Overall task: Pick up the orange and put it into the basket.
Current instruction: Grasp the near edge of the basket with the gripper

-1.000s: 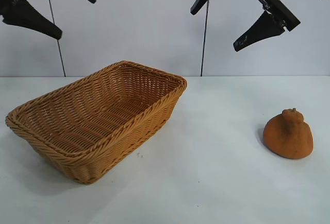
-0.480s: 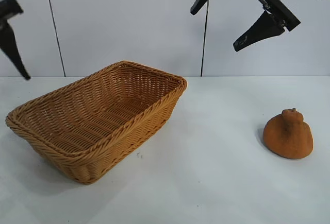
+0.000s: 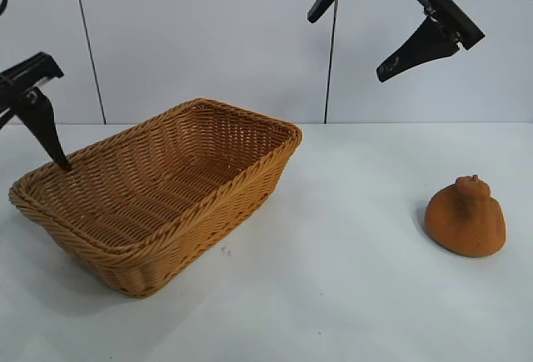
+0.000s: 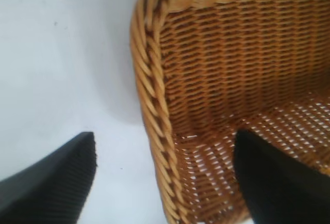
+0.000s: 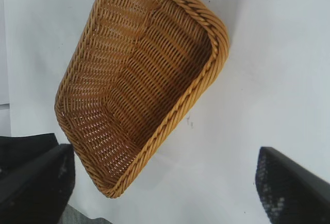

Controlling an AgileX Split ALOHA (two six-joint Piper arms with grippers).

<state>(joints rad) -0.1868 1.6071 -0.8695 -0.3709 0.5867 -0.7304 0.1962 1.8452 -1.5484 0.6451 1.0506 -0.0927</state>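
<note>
The orange (image 3: 466, 216), a lumpy orange-brown lump with a small knob on top, sits on the white table at the right. It is out of both wrist views. The wicker basket (image 3: 191, 237) stands at the left and shows in the left wrist view (image 4: 154, 90) and the right wrist view (image 5: 201, 85). My left gripper (image 4: 165, 141) is open and empty, low at the basket's left end, with its jaws on either side of the braided rim. One of its fingers (image 3: 46, 129) points down at that rim. My right gripper (image 3: 346, 50) is open and empty, high above the table between basket and orange.
The white table (image 3: 350, 295) runs between the basket and the orange. A pale wall with dark vertical seams (image 3: 331, 71) stands behind the table.
My left gripper has come down from the upper left corner to the basket's left rim. The right arm, basket and orange have not moved.
</note>
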